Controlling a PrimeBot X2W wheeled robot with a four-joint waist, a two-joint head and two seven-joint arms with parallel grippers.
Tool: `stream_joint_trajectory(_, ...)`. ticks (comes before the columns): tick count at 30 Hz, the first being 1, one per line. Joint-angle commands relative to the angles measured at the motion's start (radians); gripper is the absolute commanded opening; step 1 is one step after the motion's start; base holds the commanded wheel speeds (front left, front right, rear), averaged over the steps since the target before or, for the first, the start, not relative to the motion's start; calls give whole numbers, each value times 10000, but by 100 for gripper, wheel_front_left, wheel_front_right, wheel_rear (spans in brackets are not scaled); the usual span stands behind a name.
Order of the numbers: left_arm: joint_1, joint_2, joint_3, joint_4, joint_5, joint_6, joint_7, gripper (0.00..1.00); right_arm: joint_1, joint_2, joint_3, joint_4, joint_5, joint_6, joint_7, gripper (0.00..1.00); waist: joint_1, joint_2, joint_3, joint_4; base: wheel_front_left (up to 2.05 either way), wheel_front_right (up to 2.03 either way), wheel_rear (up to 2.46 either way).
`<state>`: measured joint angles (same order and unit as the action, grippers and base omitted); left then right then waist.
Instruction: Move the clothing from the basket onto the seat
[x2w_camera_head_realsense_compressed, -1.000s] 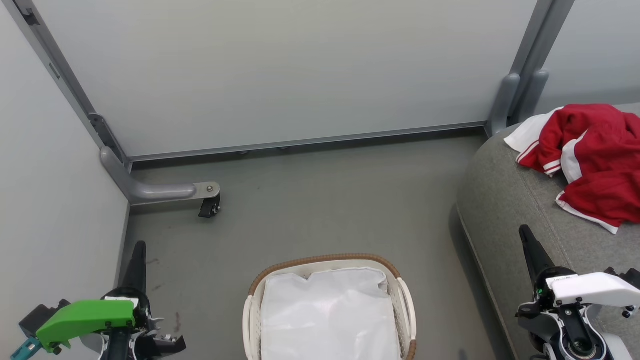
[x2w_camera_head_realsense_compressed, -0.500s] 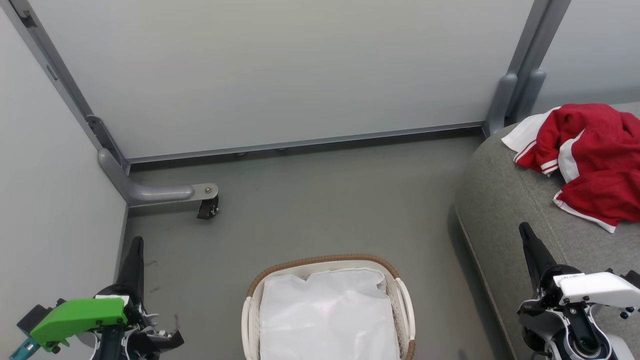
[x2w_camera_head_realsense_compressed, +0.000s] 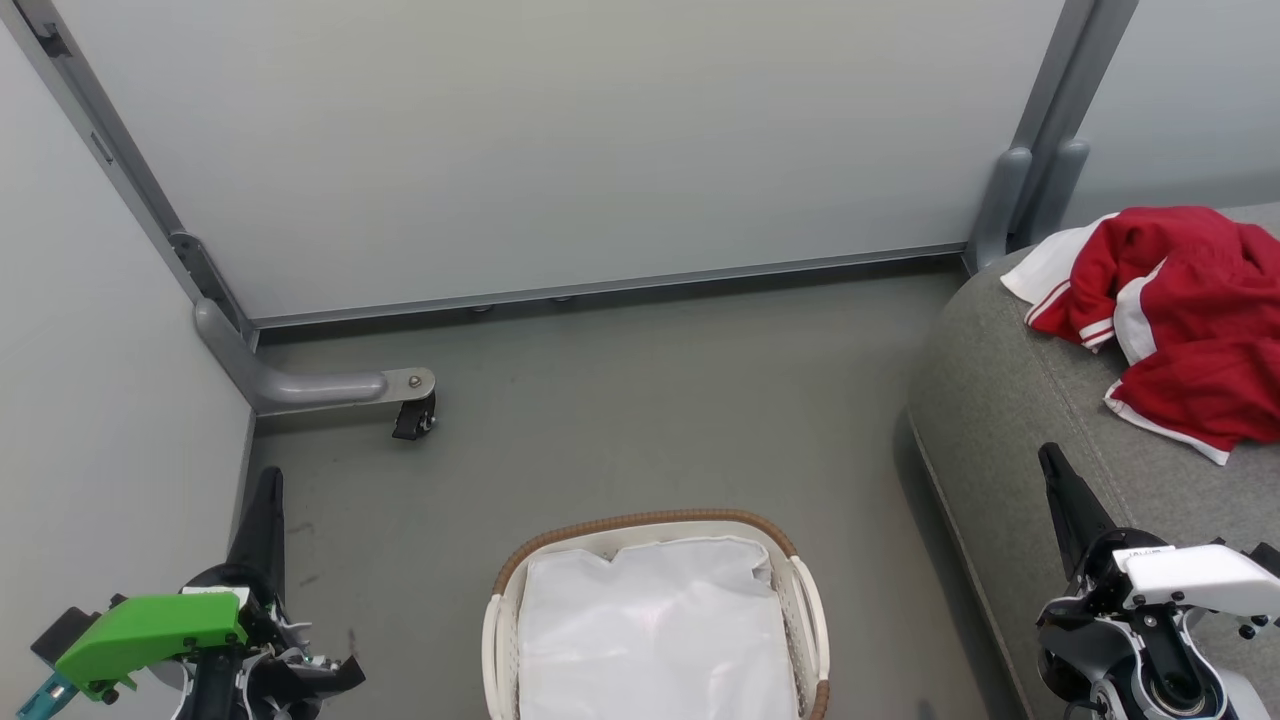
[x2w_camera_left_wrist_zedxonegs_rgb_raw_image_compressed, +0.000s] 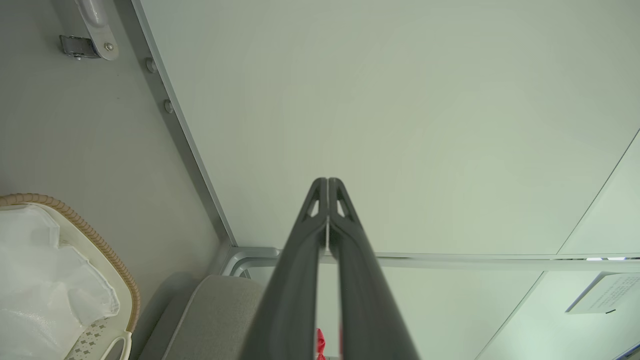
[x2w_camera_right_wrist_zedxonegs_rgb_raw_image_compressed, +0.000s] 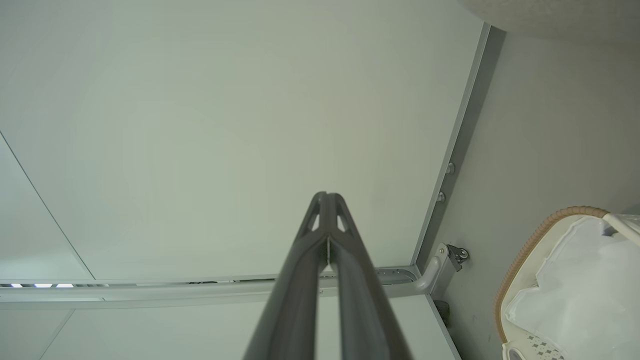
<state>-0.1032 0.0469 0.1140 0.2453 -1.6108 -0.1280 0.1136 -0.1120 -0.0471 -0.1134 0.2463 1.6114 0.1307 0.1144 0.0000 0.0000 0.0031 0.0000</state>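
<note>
Red clothing (x2w_camera_head_realsense_compressed: 1190, 320) on seat (x2w_camera_head_realsense_compressed: 1000, 420), beyond right gripper (x2w_camera_head_realsense_compressed: 1049, 458) (closed)

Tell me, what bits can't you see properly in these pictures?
1. Head view: the clothing on the seat is cut by the right edge; bunched folds hide any print.
2. Head view: the basket runs off the bottom edge; its white liner covers the inside.
3. Left wrist view: the left gripper hides most of a red scrap.
4. Left wrist view: the wall notice is too small to read.
</note>
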Motion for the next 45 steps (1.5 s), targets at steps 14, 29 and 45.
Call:
stream_joint_trajectory(14,-104,61,25,-20,-40,-57,44,0,70,-58,-21,-40,30,0,33,0,0,0,0,0,0,0,0)
stream_joint_trajectory(29,-104,62,24,-20,-41,-58,43,0,70,-58,-20,-39,30,0,33,0,0,0,0,0,0,0,0)
stream_joint_trajectory(45,-104,62,23,-21,-41,-58,43,0,70,-58,-19,-39,31,0,32,0,0,0,0,0,0,0,0)
